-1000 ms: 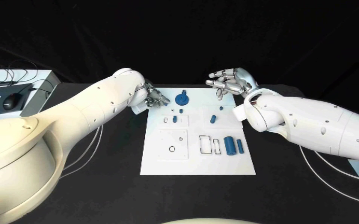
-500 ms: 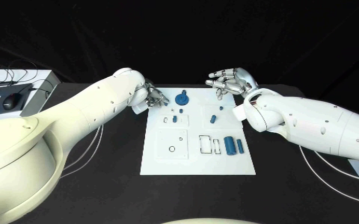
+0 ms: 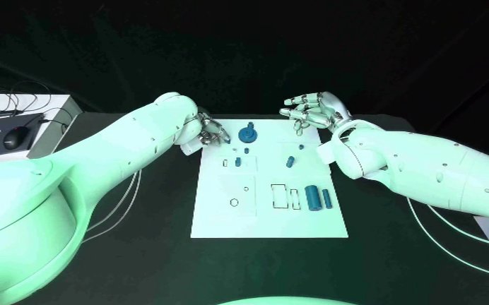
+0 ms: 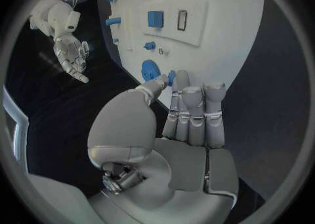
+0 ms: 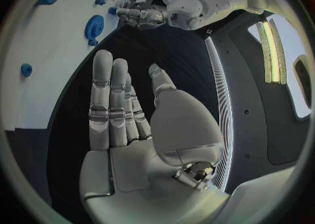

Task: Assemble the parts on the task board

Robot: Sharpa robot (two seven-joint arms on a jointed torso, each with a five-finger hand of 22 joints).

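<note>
Low at the board with fingers pinched on a small blue part, the silver left hand [image 3: 210,132] (nearer than the right) has the round blue knob-shaped part [image 3: 248,135] at three o'clock.

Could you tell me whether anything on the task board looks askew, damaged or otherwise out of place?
Nothing stands out. The blue parts lie or stand tidily on the task board, which sits square on the table, and the left hand holds a small blue part, the right hand nothing.

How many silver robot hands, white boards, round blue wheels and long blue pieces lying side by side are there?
Silver hands: 2, the left hand and the right hand
White task board: 1
Round blue wheel: 1
Long blue pieces side by side: 2, the thicker piece and the thinner piece
Total: 6
</note>
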